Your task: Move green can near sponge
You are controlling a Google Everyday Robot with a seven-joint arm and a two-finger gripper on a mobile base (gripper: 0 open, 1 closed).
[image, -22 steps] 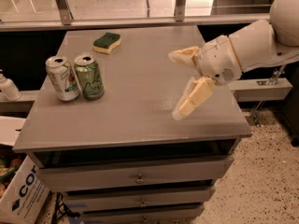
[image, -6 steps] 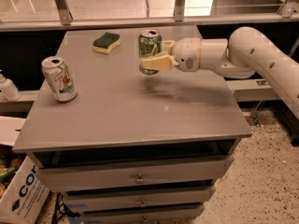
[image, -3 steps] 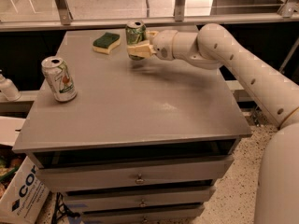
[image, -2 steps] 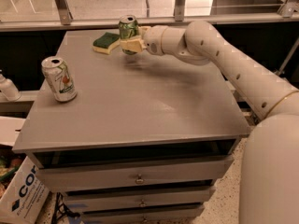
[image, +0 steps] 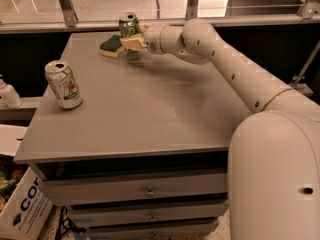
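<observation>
Locate the gripper at the far edge of the table, clenched on the green can. Note the can upright, just beside the sponge, at its right end. Treat contact between can base and table as undetermined: base hidden behind the lower finger.

Probable hazards and causes:

1. Release above the surface. Expect a drop, a bounce or a tip-over. Confirm seating before opening.
2. Descent onto the sponge edge. Expect a tilted, unstable base and a fall on release. Verify a gap between can and sponge first.
3. Sideways travel into the sponge. Expect the sponge shoved toward the nearby far edge of the table. Avoid added leftward motion.
4. Withdrawal with jaws insufficiently parted. Expect the can dragged or knocked over, possibly rolling off the far edge. Open fully, then retract along the line of the arm.

Disregard the white can, well apart at the front left; no interference likely.
</observation>
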